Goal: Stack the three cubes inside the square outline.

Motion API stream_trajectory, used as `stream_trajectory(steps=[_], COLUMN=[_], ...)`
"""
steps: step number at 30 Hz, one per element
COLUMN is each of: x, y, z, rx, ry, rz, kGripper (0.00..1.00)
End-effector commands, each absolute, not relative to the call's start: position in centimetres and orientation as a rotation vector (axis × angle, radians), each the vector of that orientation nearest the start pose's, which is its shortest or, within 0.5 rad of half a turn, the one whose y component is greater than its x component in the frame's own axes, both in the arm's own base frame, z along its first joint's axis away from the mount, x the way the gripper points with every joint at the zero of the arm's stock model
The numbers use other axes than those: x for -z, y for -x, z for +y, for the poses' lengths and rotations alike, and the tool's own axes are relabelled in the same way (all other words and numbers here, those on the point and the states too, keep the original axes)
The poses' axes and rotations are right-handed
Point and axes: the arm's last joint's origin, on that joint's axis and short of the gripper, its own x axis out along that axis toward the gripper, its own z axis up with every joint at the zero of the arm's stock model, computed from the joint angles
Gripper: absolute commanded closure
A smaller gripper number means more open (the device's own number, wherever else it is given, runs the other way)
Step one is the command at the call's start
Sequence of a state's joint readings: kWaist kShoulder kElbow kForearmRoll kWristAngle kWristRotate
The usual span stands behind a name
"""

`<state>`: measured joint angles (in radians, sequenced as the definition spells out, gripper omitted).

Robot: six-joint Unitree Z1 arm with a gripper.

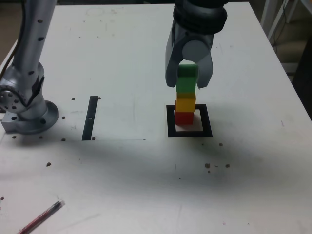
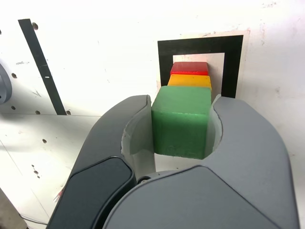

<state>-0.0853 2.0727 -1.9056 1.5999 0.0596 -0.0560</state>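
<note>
While pincer (image 1: 187, 75) grips green cube (image 1: 186, 81) atop yellow (image 1: 185, 104) and red (image 1: 184, 117), stack stands upright in outline (image 1: 206, 132).

Three cubes (image 1: 185, 100) stand stacked inside the square outline (image 1: 189, 133), strip (image 1: 90, 117) at the exterior view's left.

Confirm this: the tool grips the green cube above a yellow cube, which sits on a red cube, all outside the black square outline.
Wrong in one respect: the stack stands inside the square outline, as the exterior view shows. The tool does grip the green cube above the yellow cube and the red cube.
</note>
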Motion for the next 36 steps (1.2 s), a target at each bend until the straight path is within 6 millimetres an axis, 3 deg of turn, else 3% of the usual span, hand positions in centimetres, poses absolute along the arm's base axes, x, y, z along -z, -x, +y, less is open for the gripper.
stream_trajectory(steps=[1,8,12,15,18,21,30,36], x=[-31.0,-30.5,-30.6,-30.9,-31.0,-30.9,-31.5,-34.9], y=[-36.9,-37.1,-37.1,-37.1,-36.9,-36.8,-36.3,-33.9], z=[-2.8,-2.9,-3.0,-3.1,-3.1,-3.1,-3.0,-2.8], rx=[-0.028,-0.016,0.0,0.012,0.018,0.018,0.021,0.042], ry=[-0.089,-0.087,-0.078,-0.07,-0.067,-0.07,-0.089,-0.092], rz=[1.782,1.8,1.795,1.785,1.782,1.79,1.779,1.691], kGripper=[0.8,0.77,0.67,0.48,0.18,0.02,0.0,0.0])
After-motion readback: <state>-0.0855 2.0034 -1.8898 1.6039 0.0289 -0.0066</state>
